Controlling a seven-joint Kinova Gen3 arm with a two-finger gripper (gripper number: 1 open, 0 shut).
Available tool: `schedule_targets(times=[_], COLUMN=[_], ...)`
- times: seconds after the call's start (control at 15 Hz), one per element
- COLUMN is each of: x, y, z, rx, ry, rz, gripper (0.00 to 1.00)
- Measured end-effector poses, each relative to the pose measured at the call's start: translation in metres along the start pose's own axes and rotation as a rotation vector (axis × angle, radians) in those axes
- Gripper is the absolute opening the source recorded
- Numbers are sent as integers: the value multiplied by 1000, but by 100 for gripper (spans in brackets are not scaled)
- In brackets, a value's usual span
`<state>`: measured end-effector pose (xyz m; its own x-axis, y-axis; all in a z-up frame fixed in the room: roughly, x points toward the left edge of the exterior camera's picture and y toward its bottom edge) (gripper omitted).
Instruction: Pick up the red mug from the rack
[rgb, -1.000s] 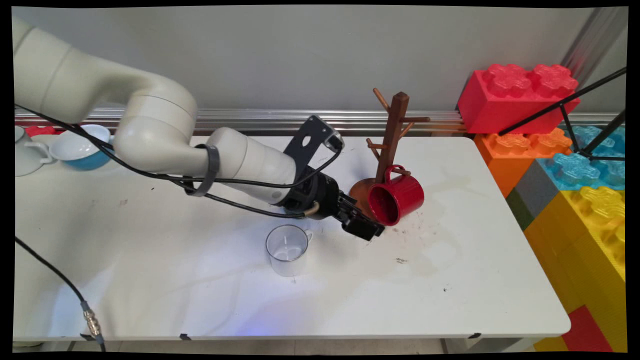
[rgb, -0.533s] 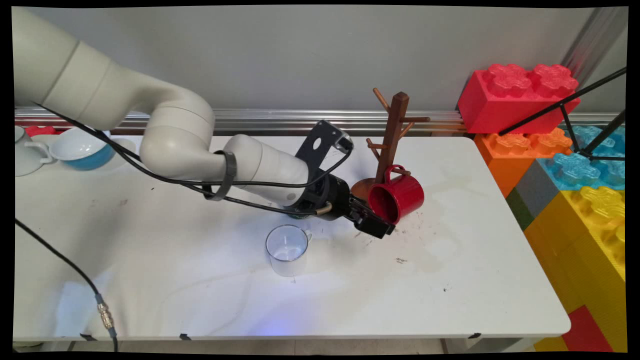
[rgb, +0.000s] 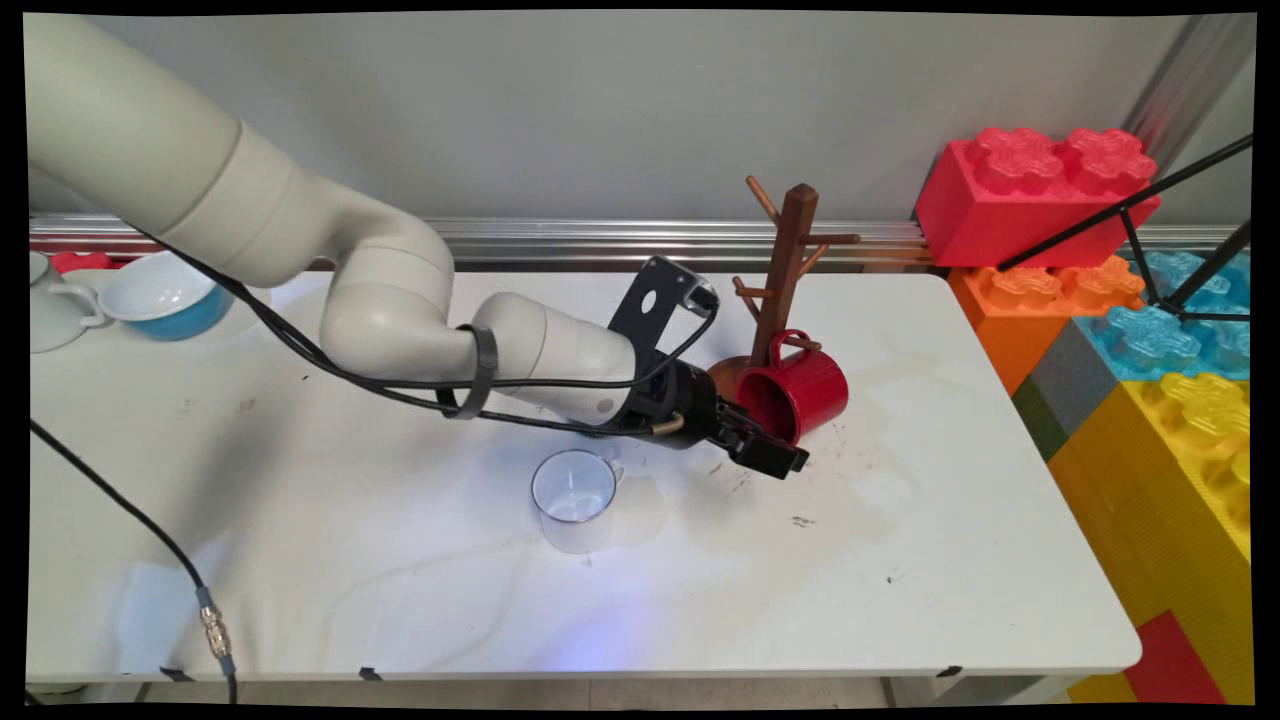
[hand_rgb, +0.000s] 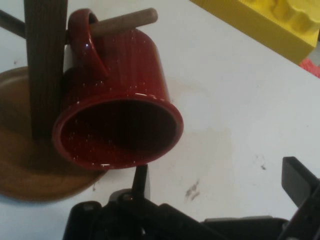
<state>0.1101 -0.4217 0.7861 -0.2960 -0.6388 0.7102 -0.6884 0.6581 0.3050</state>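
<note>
White desk (rgb: 900, 560) lies bare toward its right edge; spread end effector (rgb: 775, 457) sits just below red mug (rgb: 795, 392) hanging on wooden rack (rgb: 785, 270).

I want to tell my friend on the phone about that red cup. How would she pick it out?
Start at the brown wooden mug tree near the white table's far edge. Low on it, the red mug hangs tilted by its handle from a peg, mouth facing the black gripper. The other nearby cup, a clear glass mug, stands upright.
</note>
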Motion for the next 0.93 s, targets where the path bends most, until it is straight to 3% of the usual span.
schedule_targets(times=[0.93], x=[-9], y=[-5], z=[29], rx=[-11], ry=[61], rz=[-78], gripper=[100])
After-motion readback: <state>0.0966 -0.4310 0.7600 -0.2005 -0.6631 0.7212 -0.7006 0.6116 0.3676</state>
